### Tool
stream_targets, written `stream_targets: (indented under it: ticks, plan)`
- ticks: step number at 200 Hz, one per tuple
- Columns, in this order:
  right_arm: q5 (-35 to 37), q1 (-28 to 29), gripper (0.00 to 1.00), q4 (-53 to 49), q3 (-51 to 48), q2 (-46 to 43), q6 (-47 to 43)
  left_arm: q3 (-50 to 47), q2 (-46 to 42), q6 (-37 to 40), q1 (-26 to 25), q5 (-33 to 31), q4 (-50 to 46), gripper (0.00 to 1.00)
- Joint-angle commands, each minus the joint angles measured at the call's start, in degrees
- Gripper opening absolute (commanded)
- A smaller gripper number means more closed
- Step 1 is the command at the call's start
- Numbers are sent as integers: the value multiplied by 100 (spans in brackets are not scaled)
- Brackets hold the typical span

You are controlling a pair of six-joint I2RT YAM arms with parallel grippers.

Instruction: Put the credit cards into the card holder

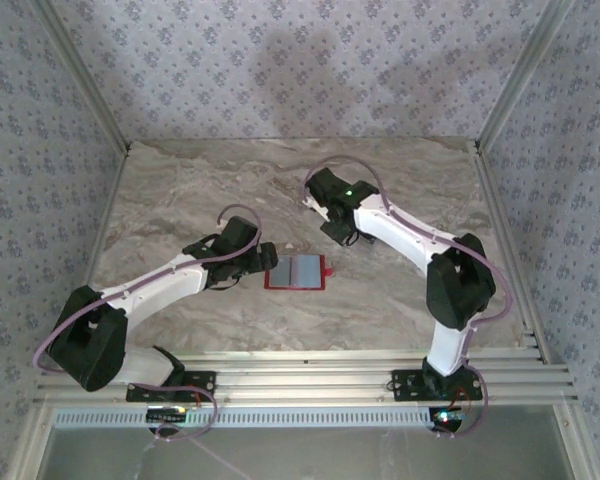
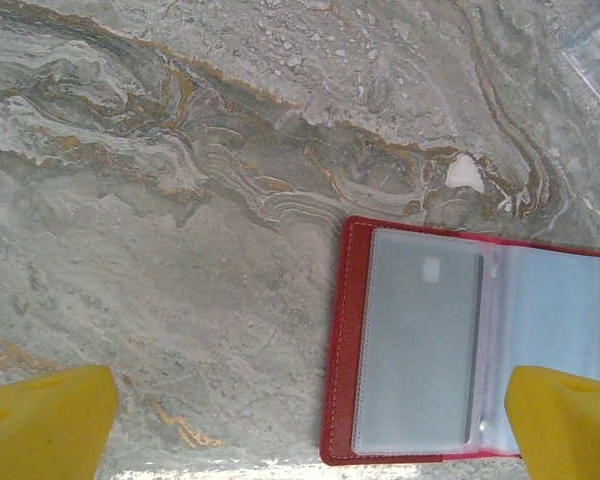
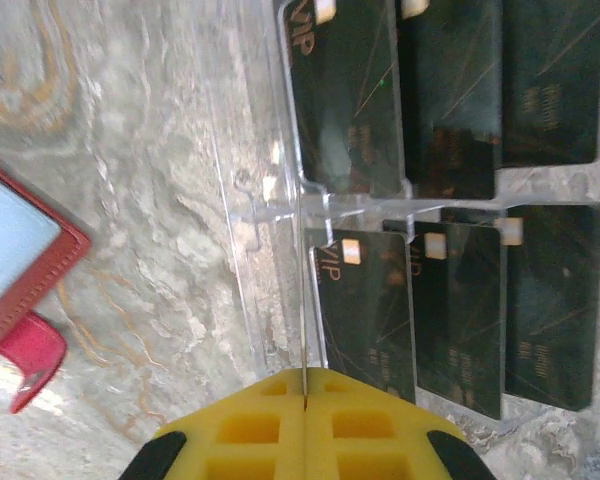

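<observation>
"VIP" on two of the black credit cards (image 3: pixel 450 100)

From my right wrist I read "VIP" in pale gold letters, turned sideways, at the corner of the upper-left card (image 3: pixel 345 100), beside its light chip square. I read it again at the same corner of the lower-left card (image 3: pixel 365 310). Fainter gold print runs farther along these two and on the cards next to them, but it is too blurred for me to read.

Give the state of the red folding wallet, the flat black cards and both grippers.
Red leather-like folding card holder: lying open on the marble table, one card sleeved inside.
Flat black credit cards: slotted in a clear plastic rack, two rows.
Left gripper: open.
Right gripper: shut.
</observation>
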Motion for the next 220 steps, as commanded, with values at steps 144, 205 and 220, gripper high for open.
stream_targets:
  ticks: [144, 205, 220]
  plan:
    - [-4260, -315, 0, 4615, -3565, -1537, 5719, 549, 937, 1289, 24, -217, -140, 100]
    - [-4617, -332, 0, 5315, -3769, -1110, 6003, 639, 1491, 1303, -131, -280, 2, 100]
    - [-4688, -365, 0, 5442, -3824, -1035, 6021, 664, 1583, 1299, -189, -397, -47, 100]
